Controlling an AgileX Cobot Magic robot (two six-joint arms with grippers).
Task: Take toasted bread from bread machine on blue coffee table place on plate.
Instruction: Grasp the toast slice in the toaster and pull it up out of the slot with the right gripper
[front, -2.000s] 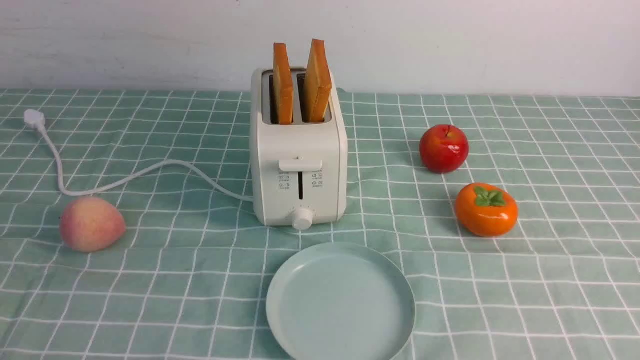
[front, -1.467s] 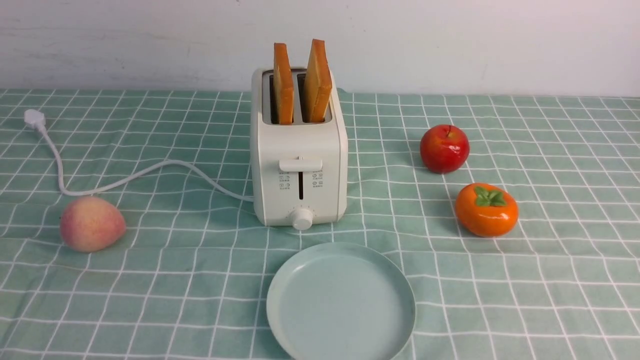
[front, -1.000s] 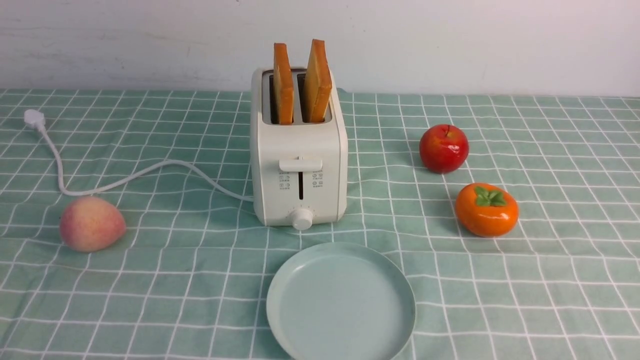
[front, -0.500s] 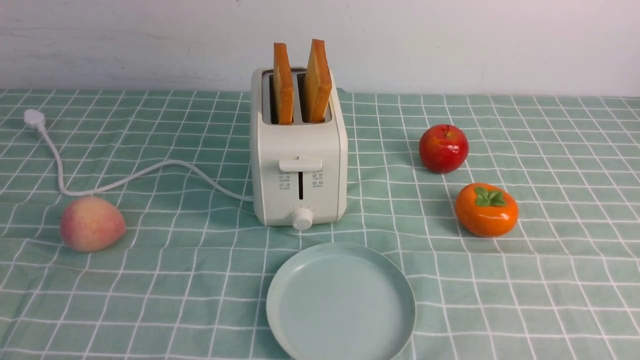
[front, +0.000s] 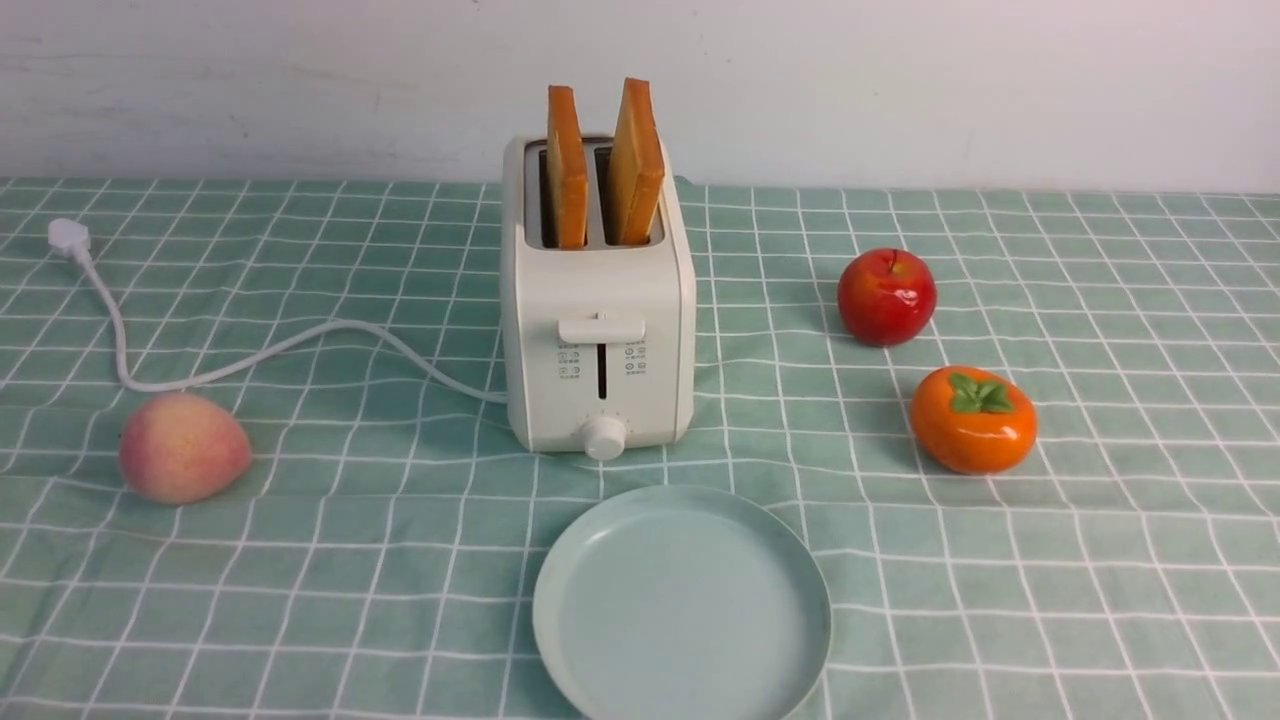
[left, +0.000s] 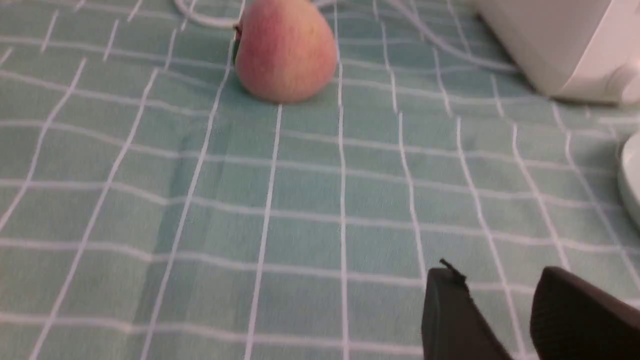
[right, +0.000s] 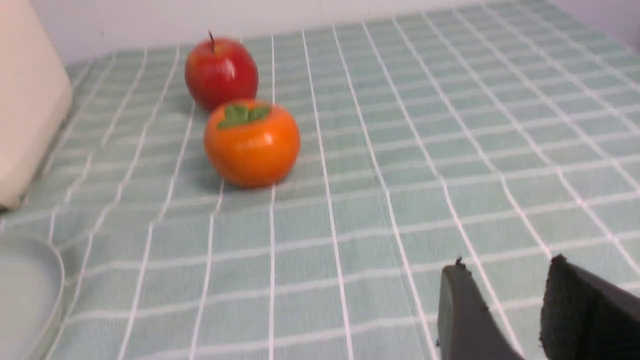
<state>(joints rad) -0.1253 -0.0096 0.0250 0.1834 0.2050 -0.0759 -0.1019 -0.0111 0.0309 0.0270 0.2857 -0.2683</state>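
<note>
Two slices of toasted bread, the left one (front: 565, 165) and the right one (front: 634, 160), stand upright in the slots of the cream-white bread machine (front: 598, 340) at the middle of the blue coffee table (front: 380, 560). The empty pale plate (front: 681, 607) lies just in front of it. Neither arm shows in the front view. My left gripper (left: 495, 275) is open and empty above bare cloth; the bread machine's corner (left: 555, 45) and the plate's rim (left: 631, 170) show in its view. My right gripper (right: 505, 267) is open and empty above bare cloth, with the bread machine (right: 27, 110) and the plate (right: 25, 295) at that view's edge.
A peach (front: 183, 447) lies left of the bread machine, also in the left wrist view (left: 285, 50). A red apple (front: 887, 297) and an orange persimmon (front: 972, 419) lie on the right, both in the right wrist view. The white cord (front: 260, 350) and plug (front: 68, 238) run to the left.
</note>
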